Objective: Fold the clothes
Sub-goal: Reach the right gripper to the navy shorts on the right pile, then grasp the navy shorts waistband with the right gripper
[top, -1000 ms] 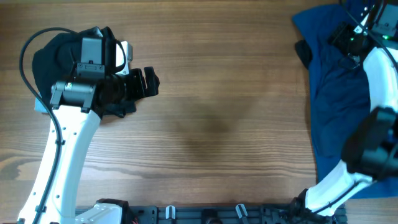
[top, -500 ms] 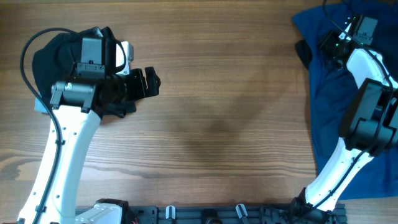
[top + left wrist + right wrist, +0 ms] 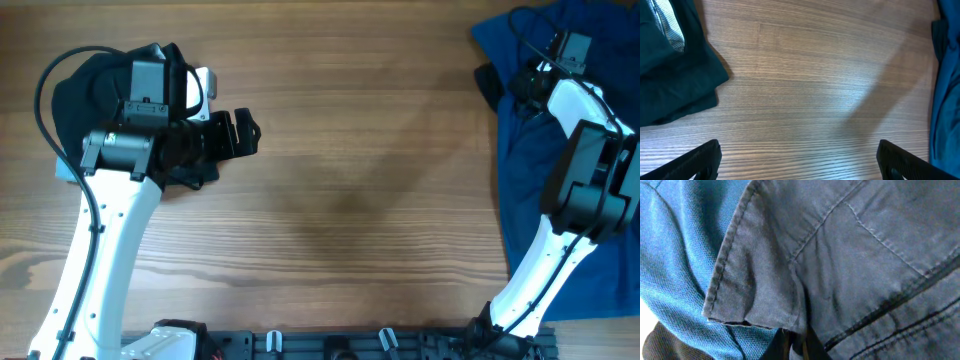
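A heap of blue clothes [image 3: 530, 170] lies at the table's right edge. At the heap's top sits my right gripper [image 3: 522, 84]. In the right wrist view that gripper [image 3: 800, 347] is shut, pinching a fold of a grey-blue denim garment [image 3: 850, 255] beside its hemmed corner. Bright blue knit fabric [image 3: 675, 240] lies under the denim. A dark folded garment [image 3: 75, 90] rests at the far left, partly hidden by my left arm. My left gripper [image 3: 240, 133] hovers open over bare wood to the right of it, its fingertips [image 3: 702, 157] wide apart with nothing between them.
The wooden table [image 3: 350, 180] stretches between the two piles. A dark scrap of cloth [image 3: 487, 82] pokes out at the blue heap's left edge. The dark garment [image 3: 670, 70] and the blue heap [image 3: 946, 90] frame the left wrist view.
My right arm has moved slightly left and down onto the blue heap, and its jaws have closed on the denim fold. The left arm has not moved.
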You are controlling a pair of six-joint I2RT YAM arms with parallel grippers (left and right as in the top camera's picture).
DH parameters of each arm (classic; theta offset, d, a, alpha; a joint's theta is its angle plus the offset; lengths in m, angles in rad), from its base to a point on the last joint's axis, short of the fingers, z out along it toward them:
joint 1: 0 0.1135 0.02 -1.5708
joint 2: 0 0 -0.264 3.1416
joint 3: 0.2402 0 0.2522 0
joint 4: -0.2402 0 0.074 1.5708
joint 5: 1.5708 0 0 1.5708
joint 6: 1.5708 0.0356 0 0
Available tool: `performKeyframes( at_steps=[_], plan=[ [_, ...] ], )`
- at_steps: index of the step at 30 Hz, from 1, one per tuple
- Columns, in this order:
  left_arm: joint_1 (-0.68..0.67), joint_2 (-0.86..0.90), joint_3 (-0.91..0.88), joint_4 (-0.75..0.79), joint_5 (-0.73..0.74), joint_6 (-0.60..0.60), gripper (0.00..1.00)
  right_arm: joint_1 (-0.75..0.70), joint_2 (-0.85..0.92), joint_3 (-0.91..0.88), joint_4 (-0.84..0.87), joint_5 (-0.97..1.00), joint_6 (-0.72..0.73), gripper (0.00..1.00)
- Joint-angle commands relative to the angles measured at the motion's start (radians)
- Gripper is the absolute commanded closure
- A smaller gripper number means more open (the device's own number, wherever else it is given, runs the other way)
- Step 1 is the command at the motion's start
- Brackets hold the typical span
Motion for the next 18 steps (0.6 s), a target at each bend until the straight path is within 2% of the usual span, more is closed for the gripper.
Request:
performKeyframes(
  at_steps=[1,10,16,17,18],
  plan=[
    [-0.002,-0.003,0.011,-0.006,0.017,-0.002,0.00,-0.017,-0.068,0.014,-0.023,0.036,-0.003,0.96],
    [-0.002,-0.003,0.011,-0.017,0.017,-0.001,0.00,-0.018,-0.298,0.014,-0.061,-0.060,-0.039,0.96],
    [-0.002,-0.003,0.011,-0.023,0.017,-0.001,0.00,-0.015,-0.306,0.013,-0.094,-0.061,-0.039,0.96],
    [-0.002,-0.003,0.011,-0.023,0.017,-0.001,0.00,-0.013,-0.303,0.013,-0.098,-0.061,-0.039,0.91],
    [-0.002,-0.003,0.011,-0.023,0.017,-0.001,0.00,-0.012,-0.302,0.013,-0.104,-0.061,-0.040,0.76]
  ],
)
